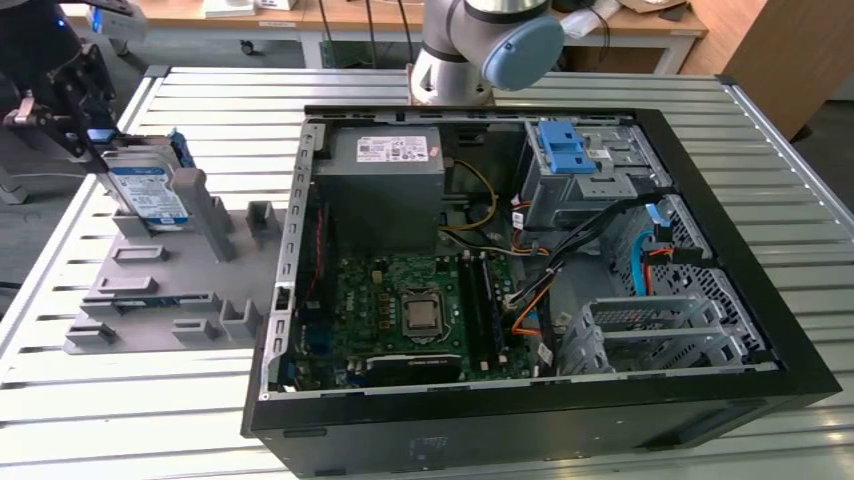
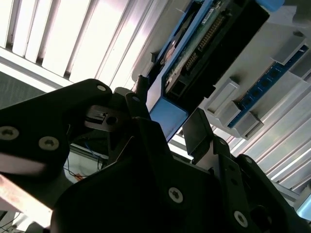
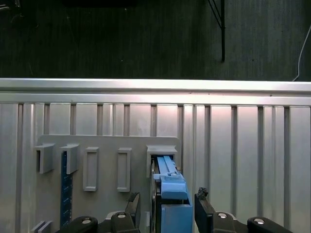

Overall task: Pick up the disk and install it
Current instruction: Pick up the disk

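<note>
Black fingers [image 3: 203,211] sit unclenched around the flat silver blue-railed disk [image 3: 172,194], still in its grey plastic holder [image 3: 104,143], so nothing's installed yet.

An open computer case [image 1: 507,425] is laid on the bench [image 1: 134,420] toward the exterior view's right, and a parts fixture [image 1: 160,290] is set just beside it on the exterior view's left. The disk [image 1: 144,192] is stood upright in the fixture's far slot, with the end effector [image 3: 167,213] placed over it. Inside the case, a power supply [image 1: 387,180] is seated behind the motherboard [image 1: 387,300].
</note>
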Robot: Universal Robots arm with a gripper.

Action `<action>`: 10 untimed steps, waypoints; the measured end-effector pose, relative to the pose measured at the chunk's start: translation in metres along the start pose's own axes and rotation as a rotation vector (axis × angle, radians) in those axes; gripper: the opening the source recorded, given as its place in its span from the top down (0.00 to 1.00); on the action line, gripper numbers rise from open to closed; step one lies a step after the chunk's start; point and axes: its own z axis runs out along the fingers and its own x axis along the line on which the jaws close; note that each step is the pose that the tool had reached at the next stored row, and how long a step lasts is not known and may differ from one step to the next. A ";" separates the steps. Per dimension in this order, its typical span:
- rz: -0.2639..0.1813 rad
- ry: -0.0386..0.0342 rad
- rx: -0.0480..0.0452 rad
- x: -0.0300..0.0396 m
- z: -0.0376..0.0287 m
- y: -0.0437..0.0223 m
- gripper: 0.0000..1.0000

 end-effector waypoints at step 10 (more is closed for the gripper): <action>0.000 0.0000 -0.0012 0.0001 0.0063 0.0000 0.44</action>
